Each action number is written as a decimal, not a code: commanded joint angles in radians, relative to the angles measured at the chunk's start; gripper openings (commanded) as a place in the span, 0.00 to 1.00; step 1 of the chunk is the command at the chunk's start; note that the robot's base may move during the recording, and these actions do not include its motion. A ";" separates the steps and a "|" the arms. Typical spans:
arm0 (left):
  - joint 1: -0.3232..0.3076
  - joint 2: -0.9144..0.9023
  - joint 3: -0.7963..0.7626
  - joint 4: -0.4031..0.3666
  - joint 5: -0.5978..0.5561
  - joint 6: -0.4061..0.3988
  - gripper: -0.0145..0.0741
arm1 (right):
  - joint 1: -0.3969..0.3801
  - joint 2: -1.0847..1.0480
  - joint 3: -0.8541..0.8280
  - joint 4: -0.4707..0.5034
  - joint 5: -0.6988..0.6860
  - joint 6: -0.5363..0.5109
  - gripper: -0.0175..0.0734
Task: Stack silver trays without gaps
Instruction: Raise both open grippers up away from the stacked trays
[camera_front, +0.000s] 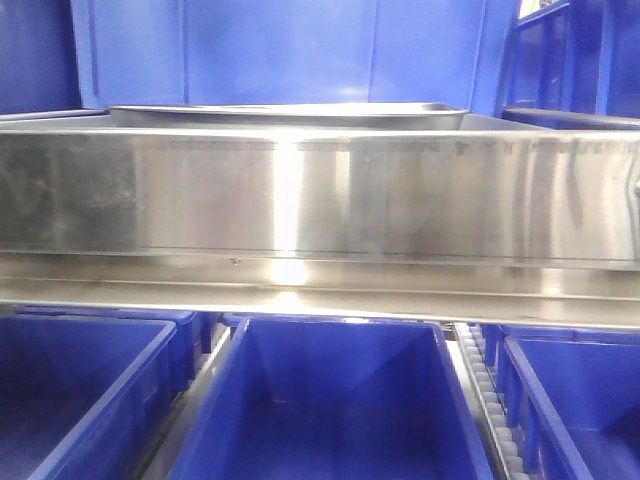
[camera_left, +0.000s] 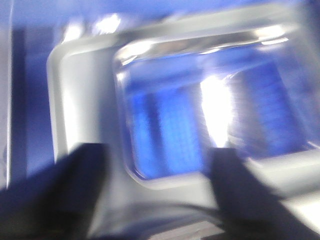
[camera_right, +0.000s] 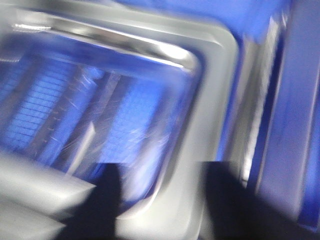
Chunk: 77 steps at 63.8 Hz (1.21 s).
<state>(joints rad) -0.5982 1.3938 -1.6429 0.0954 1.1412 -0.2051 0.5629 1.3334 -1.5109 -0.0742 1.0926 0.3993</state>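
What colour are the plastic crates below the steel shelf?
Blue. The crates show best in the front-facing view, sitting beneath the brushed steel shelf.

No text, label, brand, number or sign can be read in any view.

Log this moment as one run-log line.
phase: tray approach | left gripper: open, over silver tray corner | right gripper: open, over corner | views blurred

Glare, seemingly motion-blurred wrist views
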 joint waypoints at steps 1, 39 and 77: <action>-0.035 -0.101 0.049 0.016 -0.103 -0.005 0.29 | 0.033 -0.122 0.051 -0.043 -0.074 -0.019 0.28; -0.249 -0.573 0.727 0.004 -0.548 -0.005 0.12 | 0.077 -0.873 0.857 -0.078 -0.514 -0.113 0.25; -0.342 -0.797 0.978 -0.048 -0.806 -0.005 0.11 | 0.077 -1.179 1.082 -0.086 -0.649 -0.155 0.25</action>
<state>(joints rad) -0.9325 0.5966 -0.6369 0.0562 0.4258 -0.2070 0.6383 0.1446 -0.4020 -0.1391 0.5357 0.2558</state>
